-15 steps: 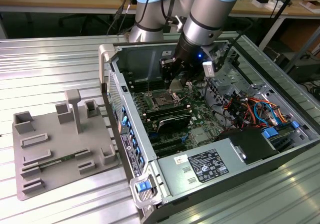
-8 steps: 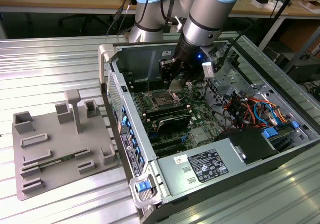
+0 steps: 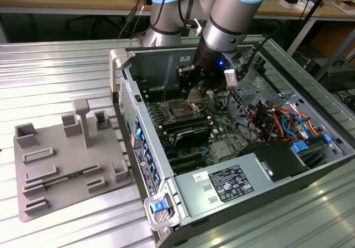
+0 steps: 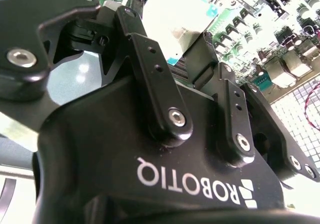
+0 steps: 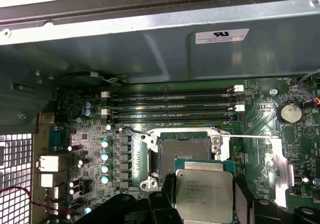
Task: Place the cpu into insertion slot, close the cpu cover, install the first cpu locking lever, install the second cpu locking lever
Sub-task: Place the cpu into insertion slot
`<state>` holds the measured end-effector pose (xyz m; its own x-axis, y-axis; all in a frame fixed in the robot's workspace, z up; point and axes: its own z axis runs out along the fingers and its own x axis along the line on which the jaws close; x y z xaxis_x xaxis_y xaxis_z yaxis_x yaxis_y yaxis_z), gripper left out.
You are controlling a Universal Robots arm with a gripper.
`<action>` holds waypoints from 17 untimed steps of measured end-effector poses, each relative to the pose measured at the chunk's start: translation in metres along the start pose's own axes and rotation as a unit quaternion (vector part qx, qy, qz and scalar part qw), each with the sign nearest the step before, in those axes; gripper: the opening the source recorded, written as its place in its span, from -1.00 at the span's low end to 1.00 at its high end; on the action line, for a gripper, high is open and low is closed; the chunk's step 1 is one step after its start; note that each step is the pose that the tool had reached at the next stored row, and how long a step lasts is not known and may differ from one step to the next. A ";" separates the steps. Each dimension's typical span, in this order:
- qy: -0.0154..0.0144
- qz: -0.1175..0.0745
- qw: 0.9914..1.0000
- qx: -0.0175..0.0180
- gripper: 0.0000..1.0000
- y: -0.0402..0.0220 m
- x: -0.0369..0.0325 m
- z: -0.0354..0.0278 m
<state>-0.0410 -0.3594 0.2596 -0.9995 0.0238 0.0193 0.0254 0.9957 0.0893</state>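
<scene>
Deep inside the case [image 3: 123, 65], at the gripper [image 5: 204, 206]: clamped on the cpu [image 5: 204, 194], one black finger [image 5: 166, 196] pressed to each of two opposite edges. Spread just as wide as the chip, no wider. Holds the cpu flat, silvery top showing, green rim round it. Glimpsed too in the second wrist view, past the black linkage: the cpu [image 4: 170, 13] as a pale square. Not seated: held just beside the slot [image 5: 185, 154], overlapping the edge that lies away from the memory slots [image 5: 170, 106]. Slot uncovered, gold-brown centre bare inside a silver rim. Off one corner, a thin wire rod [image 5: 250, 136], stretched toward a round coin cell [image 5: 290, 113]. Beyond the memory slots, the case's grey wall. In the exterior view, hangs from the arm [image 3: 233, 15] close by the slot, toward the exterior view's right and far side of it. Further right, a tangle of orange and blue cables [image 3: 280, 120]. At the near end of the case, a grey power supply [image 3: 222, 184]. Well apart, at the exterior view's left, a grey fixture block [image 3: 61, 159] on the ribbed metal table [image 3: 55, 65].
</scene>
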 end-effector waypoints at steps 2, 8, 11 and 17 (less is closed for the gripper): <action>0.000 0.000 1.000 0.000 0.09 0.0000 0.0000 0.0003; 0.000 0.000 1.000 0.000 0.09 -0.0001 0.0000 0.0015; 0.000 0.000 1.000 0.000 0.09 -0.0002 0.0000 0.0021; 0.000 0.000 1.000 0.000 0.09 -0.0003 -0.0001 0.0035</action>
<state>-0.0410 -0.3594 0.2561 -0.9995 0.0237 0.0193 0.0254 0.9957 0.0894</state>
